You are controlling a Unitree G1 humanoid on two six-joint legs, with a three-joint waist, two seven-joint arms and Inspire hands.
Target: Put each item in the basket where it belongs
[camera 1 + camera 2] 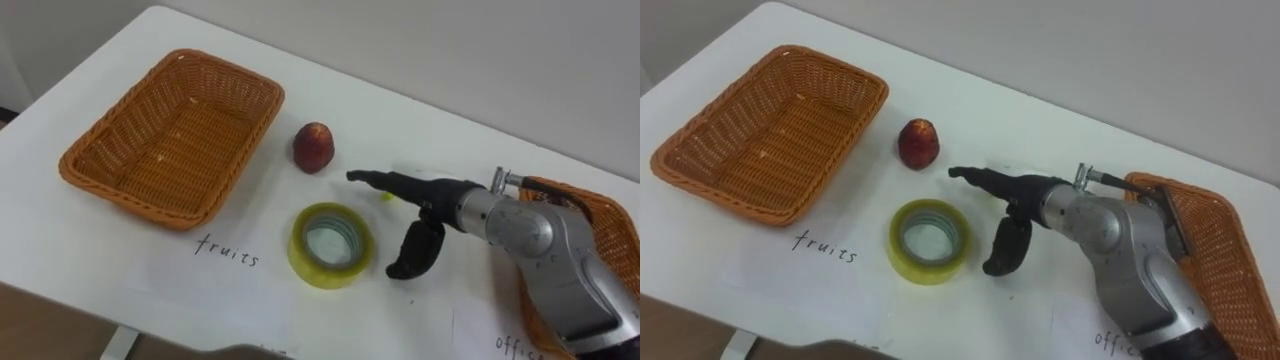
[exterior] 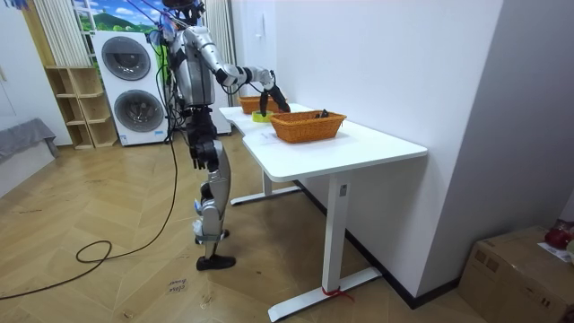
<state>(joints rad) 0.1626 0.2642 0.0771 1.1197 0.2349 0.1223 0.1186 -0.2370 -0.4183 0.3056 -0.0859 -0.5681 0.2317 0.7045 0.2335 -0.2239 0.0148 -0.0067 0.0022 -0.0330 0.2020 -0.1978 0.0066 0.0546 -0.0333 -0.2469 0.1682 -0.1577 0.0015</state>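
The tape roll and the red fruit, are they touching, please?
Apart: the left eye view shows bare table between tape roll and red fruit.

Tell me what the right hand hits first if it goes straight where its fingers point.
Probably the table top, short of the red fruit, as the right hand is low over the table and slants down.

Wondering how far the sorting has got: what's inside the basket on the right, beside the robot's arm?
In the eye views the right arm covers most of the right basket, leaving rim and weave. The room view shows something dark above its rim, unidentifiable.
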